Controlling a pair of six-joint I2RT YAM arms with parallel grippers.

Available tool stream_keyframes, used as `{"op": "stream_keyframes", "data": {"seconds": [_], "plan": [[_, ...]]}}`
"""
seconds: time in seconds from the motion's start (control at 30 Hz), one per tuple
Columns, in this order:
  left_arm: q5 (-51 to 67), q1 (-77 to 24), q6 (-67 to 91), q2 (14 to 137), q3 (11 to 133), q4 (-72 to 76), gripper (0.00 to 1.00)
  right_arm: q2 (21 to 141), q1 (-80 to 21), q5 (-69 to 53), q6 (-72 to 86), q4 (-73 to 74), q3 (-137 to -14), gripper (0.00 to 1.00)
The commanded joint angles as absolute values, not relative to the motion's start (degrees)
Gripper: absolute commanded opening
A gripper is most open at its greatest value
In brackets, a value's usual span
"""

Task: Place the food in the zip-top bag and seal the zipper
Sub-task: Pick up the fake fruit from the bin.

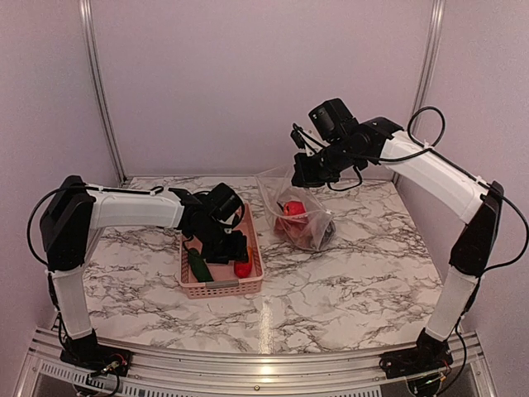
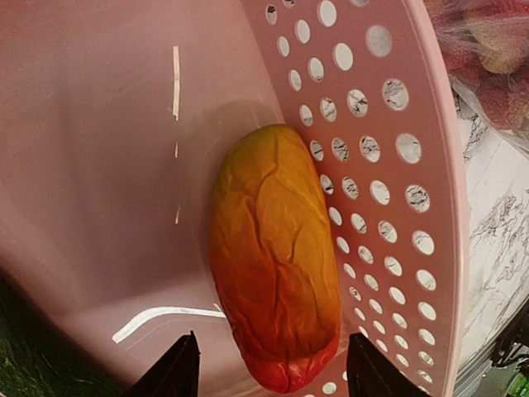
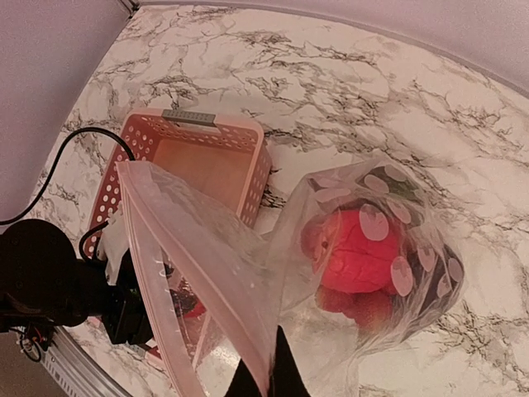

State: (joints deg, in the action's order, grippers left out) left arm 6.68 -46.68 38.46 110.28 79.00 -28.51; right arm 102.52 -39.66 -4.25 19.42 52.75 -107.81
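Orange-red fruit (image 2: 277, 256) lies in pink basket (image 2: 388, 165), tight against the perforated wall. Left gripper (image 2: 273, 376) jaws released, straddling its end. Risk: wall-side jaw snags the wall, or the rounded fruit squirts out on closing. Right gripper (image 3: 266, 372) jaws clenched on zip-top bag (image 3: 364, 265) mouth edge. With only one pinch point, the mouth may sag shut over the surface (image 3: 413, 107).

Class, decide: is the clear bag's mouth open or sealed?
Open. The zip-top bag gapes; its zipper edges stand apart, one pinched by the right hand.

Glossy white links (image 1: 132, 208), black joints (image 1: 66, 217) — looping black cables (image 1: 427, 124)
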Motion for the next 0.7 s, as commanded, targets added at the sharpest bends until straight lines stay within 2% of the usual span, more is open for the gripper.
{"op": "stream_keyframes", "data": {"seconds": [0.0,0.67], "plan": [[7.5,-46.6,38.6,112.7,80.9,-29.8,0.63,101.8,-39.8,-4.4,19.5,51.9,-107.5,0.00],[8.5,-46.6,37.4,118.0,85.8,-31.2,0.63,101.8,-39.8,-4.4,19.3,52.0,-107.6,0.00]]}}
